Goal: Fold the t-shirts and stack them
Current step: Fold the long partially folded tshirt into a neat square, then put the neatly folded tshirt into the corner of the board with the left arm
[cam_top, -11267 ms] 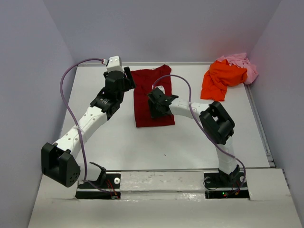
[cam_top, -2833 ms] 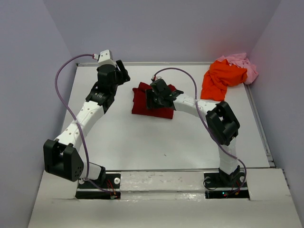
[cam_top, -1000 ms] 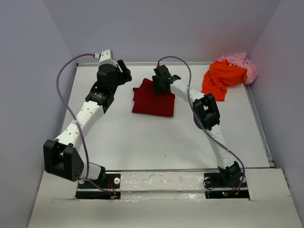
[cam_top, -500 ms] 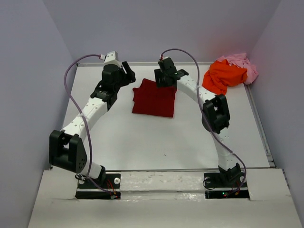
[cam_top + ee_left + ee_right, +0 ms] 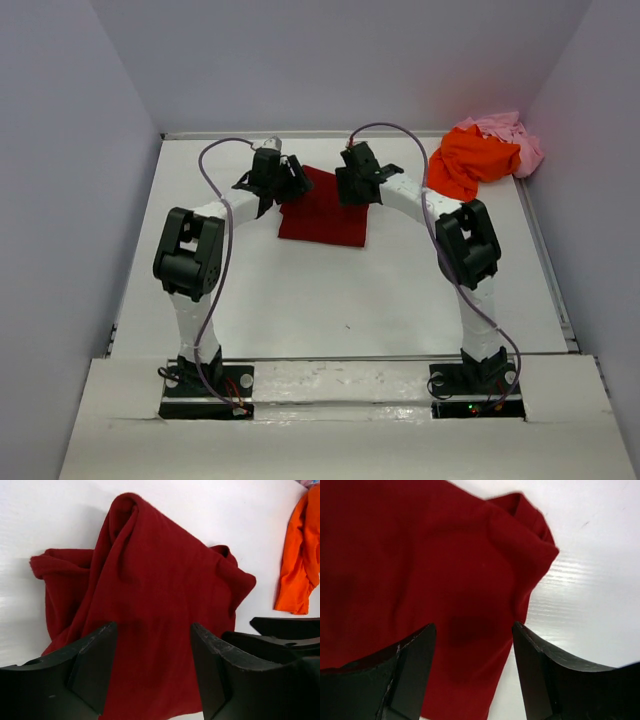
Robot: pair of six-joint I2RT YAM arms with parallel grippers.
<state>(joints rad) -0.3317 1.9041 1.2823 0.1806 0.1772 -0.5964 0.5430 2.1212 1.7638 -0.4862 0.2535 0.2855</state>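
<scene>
Open at the left gripper (image 5: 287, 182), with both fingers (image 5: 95, 665) spread wide and no cloth pinched between them. Open likewise at the right gripper (image 5: 352, 188), with its fingers just as far apart and gripping nothing.

Directly below and between the two grippers: the dark red t-shirt (image 5: 323, 215), lying on the white surface (image 5: 330, 300) as a roughly square folded bundle. Beneath the left gripper, the shirt's far left corner; beneath the right gripper, its far right corner.

From the left wrist, framed between the fingers: red cloth with a raised ridge running away from the gripper, a bunched lump off to the gripper's left and a rumpled corner off to its right. From the right wrist, filling most of the space ahead of the gripper: smoother red cloth, with a folded corner jutting to the gripper's right onto bare surface. Cannot tell whether either gripper's fingertips touch the cloth.

Well off to the right of the right gripper, near the far right corner: the bright orange t-shirt (image 5: 465, 165), crumpled and apart from the red one. Behind it, farther still from that gripper and partly covered by it: the pale pink t-shirt (image 5: 508, 130), also crumpled, touching the orange. Neither folded, neither stacked.
</scene>
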